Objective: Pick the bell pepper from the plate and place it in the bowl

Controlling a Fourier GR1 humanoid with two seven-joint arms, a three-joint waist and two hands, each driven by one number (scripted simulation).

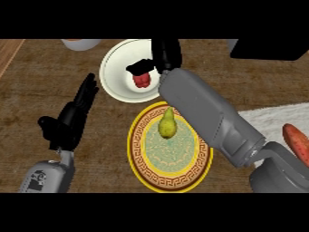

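Observation:
The red bell pepper (142, 81) lies inside the white bowl (118, 63) at the back centre, near the bowl's right side. My right hand (166, 53) hangs over the bowl with its fingers stretched away from me and its thumb sticking out left, just above the pepper. The fingers do not curl round the pepper. My grey right forearm hides part of the bowl. The yellow-rimmed patterned plate (147, 156) sits in front of the bowl. My left hand (72, 118) rests open at the left, fingers up.
A yellow-green pear-shaped fruit (167, 123) lies on the plate's far part. An orange sweet potato (299, 145) rests on a white cloth (277, 115) at the right. A pale cup (81, 43) and a dark box (274, 49) stand at the back edge.

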